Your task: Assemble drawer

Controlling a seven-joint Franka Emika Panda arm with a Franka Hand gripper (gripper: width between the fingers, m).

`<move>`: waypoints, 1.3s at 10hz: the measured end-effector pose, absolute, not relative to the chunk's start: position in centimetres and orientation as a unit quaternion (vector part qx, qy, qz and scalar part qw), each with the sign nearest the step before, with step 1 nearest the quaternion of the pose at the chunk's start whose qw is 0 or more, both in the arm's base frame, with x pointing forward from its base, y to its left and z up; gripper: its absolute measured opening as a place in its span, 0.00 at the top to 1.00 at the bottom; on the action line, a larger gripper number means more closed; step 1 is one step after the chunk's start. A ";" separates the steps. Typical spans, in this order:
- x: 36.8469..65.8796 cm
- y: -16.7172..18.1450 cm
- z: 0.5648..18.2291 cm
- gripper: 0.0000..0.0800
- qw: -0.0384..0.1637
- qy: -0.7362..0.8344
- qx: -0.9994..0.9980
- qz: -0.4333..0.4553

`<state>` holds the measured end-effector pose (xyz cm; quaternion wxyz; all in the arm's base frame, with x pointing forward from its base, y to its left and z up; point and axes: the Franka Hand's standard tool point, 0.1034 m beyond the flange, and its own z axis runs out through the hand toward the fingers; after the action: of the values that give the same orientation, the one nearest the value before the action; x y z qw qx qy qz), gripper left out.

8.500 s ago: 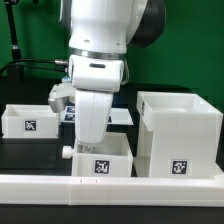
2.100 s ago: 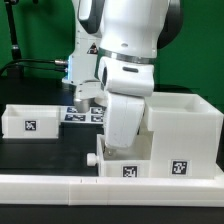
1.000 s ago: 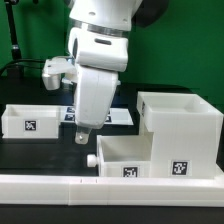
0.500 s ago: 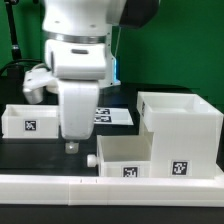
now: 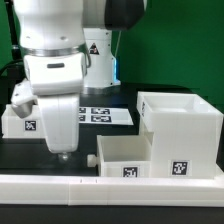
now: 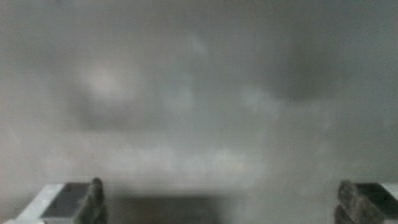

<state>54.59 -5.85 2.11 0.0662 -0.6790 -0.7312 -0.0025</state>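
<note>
The drawer's large open white housing stands at the exterior view's right with a tag on its front. A shallow tray with a knob on its side sits against the housing's left side. A second tray sits at the far left, partly hidden behind my arm. My gripper points down just above the black table, between the two trays and near the right one. In the blurred wrist view the fingers stand wide apart with nothing between them, so the gripper is open.
A long low white rail runs along the front edge of the table. The marker board lies flat behind the trays. A green wall stands at the back.
The tray now sits further right, against the housing. My arm has let go of it and swung to the exterior view's left, toward the left tray.
</note>
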 end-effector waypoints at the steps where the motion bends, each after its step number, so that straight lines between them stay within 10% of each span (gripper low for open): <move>1: 54.7 -5.1 2.0 0.19 0.067 -0.727 -0.683 -0.004; 13: 54.0 -1.5 1.6 0.19 0.066 -0.747 -0.662 0.002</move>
<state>54.03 -1.51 1.57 0.0658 -0.6621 -0.7465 0.0016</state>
